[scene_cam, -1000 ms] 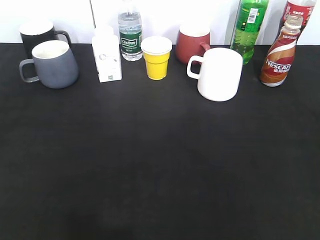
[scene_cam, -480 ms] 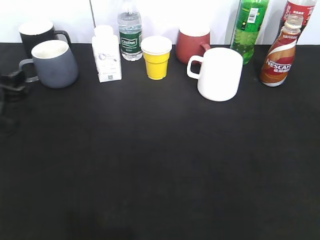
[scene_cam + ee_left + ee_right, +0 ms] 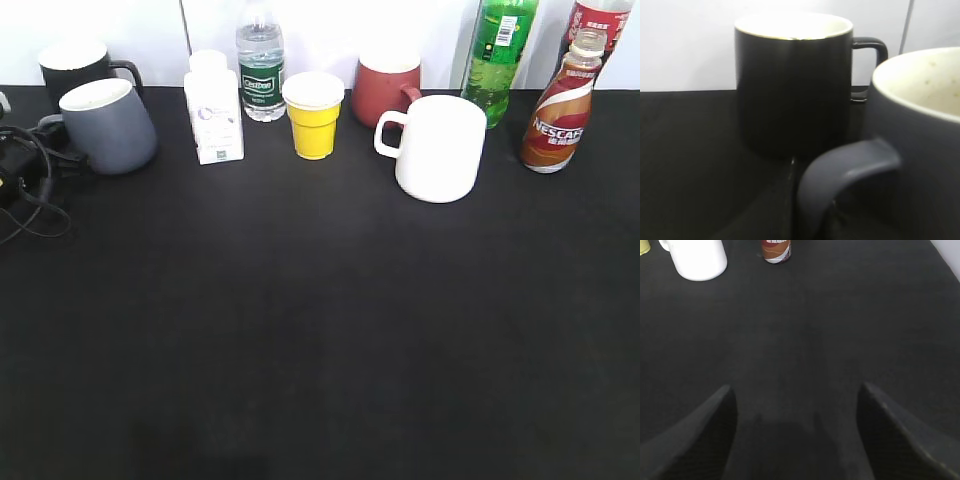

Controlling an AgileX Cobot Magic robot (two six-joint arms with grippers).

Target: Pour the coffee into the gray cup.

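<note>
**Pour not yet begun: left arm at the gray cup, coffee bottle untouched**

Judging by how things lie, the task is at its opening. The coffee bottle (image 3: 556, 118) stands upright at the far right of the counter (image 3: 320, 320), in front of a red-labelled bottle (image 3: 600, 20) and beside a green bottle (image 3: 497, 55), with nothing touching it. I cannot tell whether its cap is on. The gray cup (image 3: 108, 126) sits at the far left, just in front of a black mug (image 3: 75, 68), and what shows of its pale inside looks dry. So no coffee has been poured; grasping the bottle, bringing it across the row and tipping it are all left to do.

The left arm shows in the exterior view only as dark parts and cables (image 3: 30, 175) at the left edge, right next to the cup's handle (image 3: 845, 175). Its wrist camera looks straight at that handle from close by, and the left claw is pressed together on the handle.

The right claw (image 3: 797, 435) is spread wide and holds nothing, hovering above bare counter, well apart from the bottle and the white mug (image 3: 695, 257) at the top of its view. This arm does not appear in the exterior view.
</note>
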